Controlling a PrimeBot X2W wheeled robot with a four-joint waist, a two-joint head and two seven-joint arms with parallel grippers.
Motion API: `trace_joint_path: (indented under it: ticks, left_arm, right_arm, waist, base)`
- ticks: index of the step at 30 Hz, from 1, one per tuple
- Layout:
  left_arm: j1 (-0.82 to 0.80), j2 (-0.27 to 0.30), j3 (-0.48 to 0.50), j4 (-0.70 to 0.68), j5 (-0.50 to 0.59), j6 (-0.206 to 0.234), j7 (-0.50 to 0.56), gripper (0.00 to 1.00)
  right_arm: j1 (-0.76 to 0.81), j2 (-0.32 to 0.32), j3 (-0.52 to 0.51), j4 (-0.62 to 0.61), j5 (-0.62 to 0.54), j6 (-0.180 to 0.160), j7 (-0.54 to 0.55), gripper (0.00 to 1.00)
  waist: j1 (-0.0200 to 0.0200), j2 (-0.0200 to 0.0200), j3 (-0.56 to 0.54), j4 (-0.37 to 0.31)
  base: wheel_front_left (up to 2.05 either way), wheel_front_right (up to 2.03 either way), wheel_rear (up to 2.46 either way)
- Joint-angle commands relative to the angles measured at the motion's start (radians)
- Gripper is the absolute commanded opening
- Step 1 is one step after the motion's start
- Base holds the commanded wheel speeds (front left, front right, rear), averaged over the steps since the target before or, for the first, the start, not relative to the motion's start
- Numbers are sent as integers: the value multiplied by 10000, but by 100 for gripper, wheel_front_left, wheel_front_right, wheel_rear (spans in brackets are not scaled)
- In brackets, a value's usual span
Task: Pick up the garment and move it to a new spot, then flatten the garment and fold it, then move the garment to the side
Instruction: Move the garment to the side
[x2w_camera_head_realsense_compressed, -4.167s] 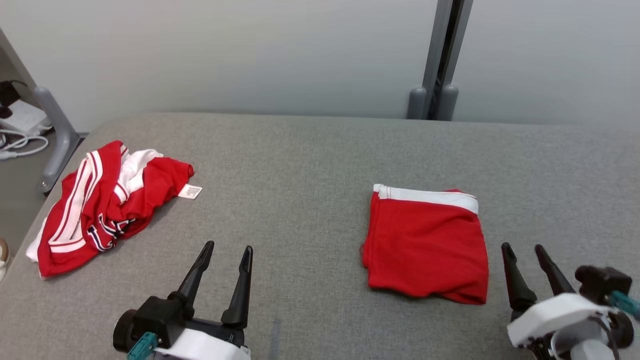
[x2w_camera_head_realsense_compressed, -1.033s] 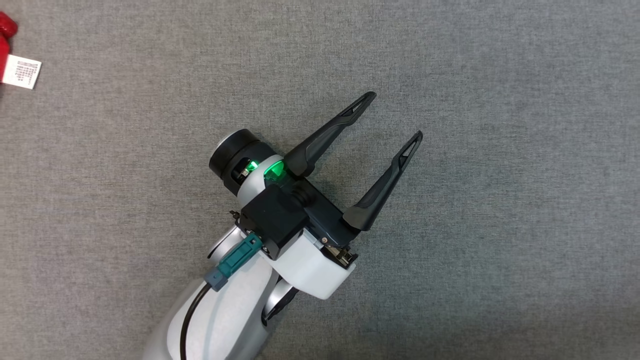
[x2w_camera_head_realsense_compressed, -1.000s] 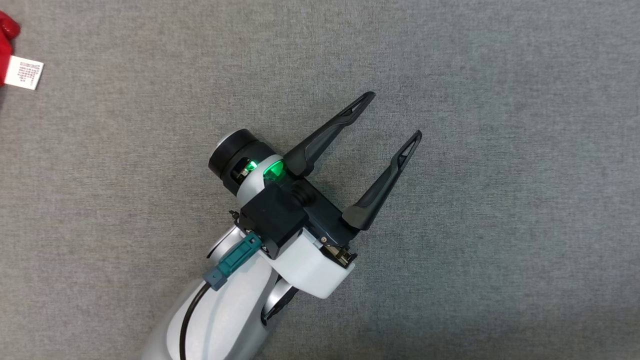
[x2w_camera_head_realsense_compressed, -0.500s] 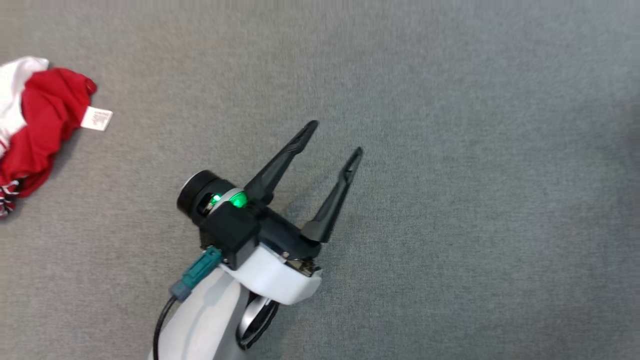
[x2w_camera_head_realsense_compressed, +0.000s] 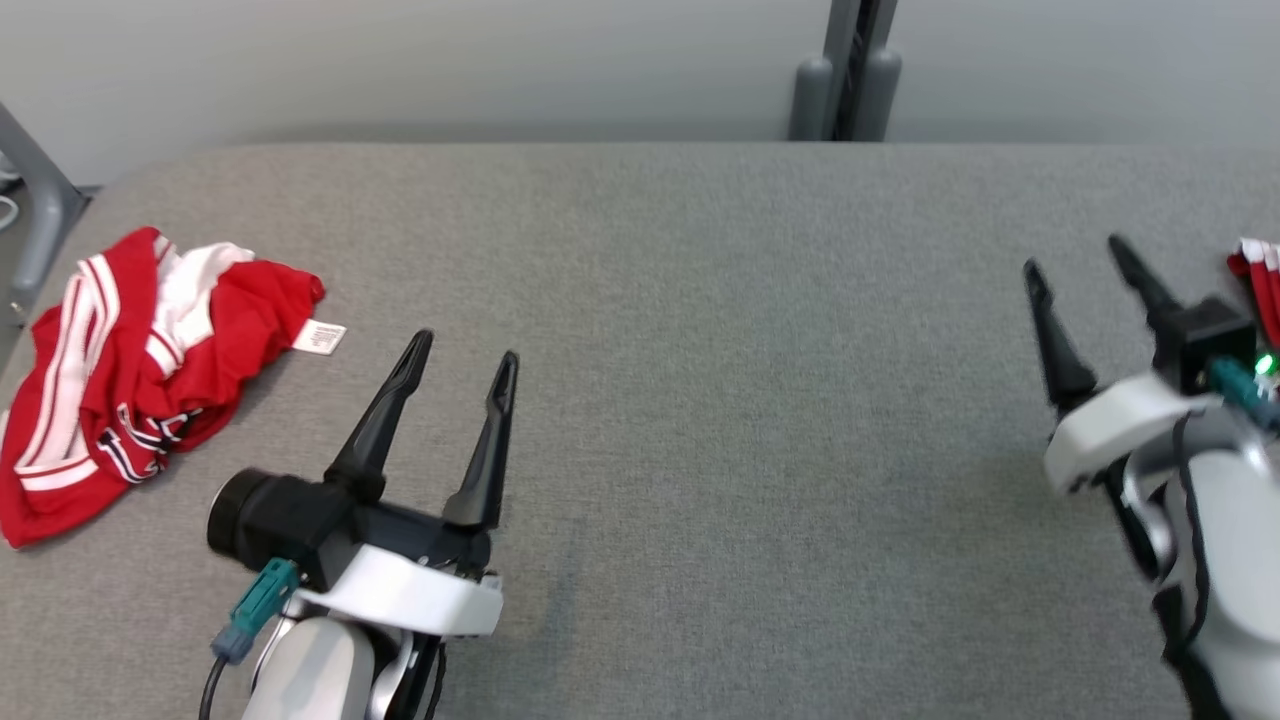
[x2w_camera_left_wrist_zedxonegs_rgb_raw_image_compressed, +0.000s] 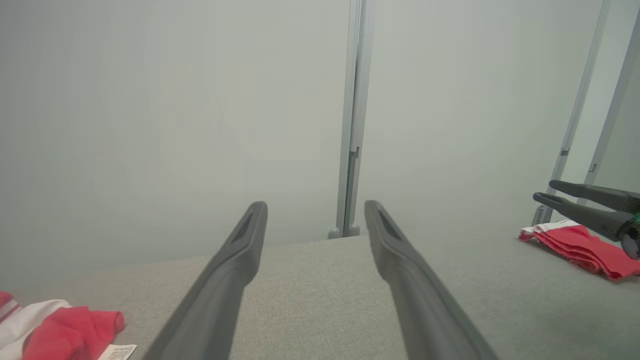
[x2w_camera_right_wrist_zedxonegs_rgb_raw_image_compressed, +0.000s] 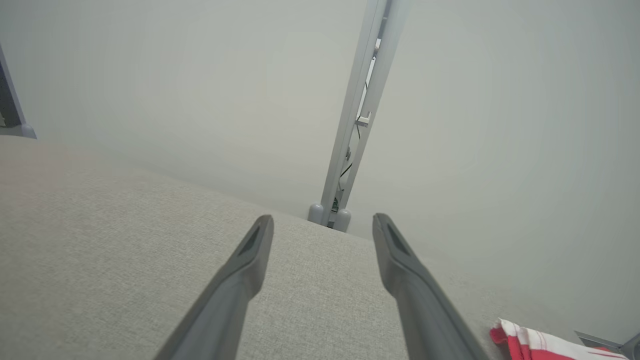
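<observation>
Head view, table (x2w_camera_head_realsense_compressed: 700, 350): grey cloth-covered top; a pale wall and a grey post (x2w_camera_head_realsense_compressed: 845, 70) stand beyond its far edge at 12 o'clock.
Head view, crumpled garment (x2w_camera_head_realsense_compressed: 150, 370): a red and white heap at 9 o'clock, lying on the table, with its white label (x2w_camera_head_realsense_compressed: 320, 337) spread on the cloth beside it.
Head view, folded garment (x2w_camera_head_realsense_compressed: 1258, 275): a red and white strip at 3 o'clock, cut off by the picture's edge.
Head view, left gripper (x2w_camera_head_realsense_compressed: 467, 346): at 7 o'clock, fingers spread and empty, just beside the heap and apart from it.
Head view, right gripper (x2w_camera_head_realsense_compressed: 1072, 253): at 3 o'clock, fingers parted and empty; the folded garment lies just past its wrist.
Left wrist view, left gripper (x2w_camera_left_wrist_zedxonegs_rgb_raw_image_compressed: 315, 206): jaws wide, nothing between them but table (x2w_camera_left_wrist_zedxonegs_rgb_raw_image_compressed: 310, 300) and the post (x2w_camera_left_wrist_zedxonegs_rgb_raw_image_compressed: 352, 125).
Left wrist view, crumpled garment (x2w_camera_left_wrist_zedxonegs_rgb_raw_image_compressed: 65, 332): at 8 o'clock, on the table.
Left wrist view, folded garment (x2w_camera_left_wrist_zedxonegs_rgb_raw_image_compressed: 580, 247): at 3 o'clock, flat on the table, with the right gripper (x2w_camera_left_wrist_zedxonegs_rgb_raw_image_compressed: 545, 190) showing just above it.
Right wrist view, right gripper (x2w_camera_right_wrist_zedxonegs_rgb_raw_image_compressed: 322, 219): jaws wide and empty over bare table (x2w_camera_right_wrist_zedxonegs_rgb_raw_image_compressed: 100, 240).
Right wrist view, folded garment (x2w_camera_right_wrist_zedxonegs_rgb_raw_image_compressed: 535, 346): a corner at 5 o'clock, apart from the fingers.
</observation>
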Motion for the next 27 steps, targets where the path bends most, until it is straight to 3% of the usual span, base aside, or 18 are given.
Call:
trace_joint_path:
  ticks: [1, 6, 14, 27]
  left_arm:
    - [285, 32, 238, 104, 69, 43, -14, 100]
    - [889, 32, 610, 298, 0, 214, -14, 100]
    - [1676, 32, 758, 406, 30, 352, -14, 100]
    - [1900, 31, 793, 450, -179, 489, -14, 100]
  right_arm:
    - [712, 186, -37, -621, 340, -3, -41, 100]
    - [2324, 892, -276, -2057, 918, -3, -43, 100]
    - [4152, 1549, -379, -3119, 1176, -3, -45, 100]
    - [4942, 1868, -985, -3433, 993, -3, -46, 100]
  waist:
    - [0, 0, -451, 244]
    - [0, 0, -930, 399]
    - [0, 0, -1376, 504]
    - [0, 0, -1521, 574]
  base:
    - [0, 0, 0]
    - [0, 0, 0]
    - [0, 0, 0]
    - [0, 0, 0]
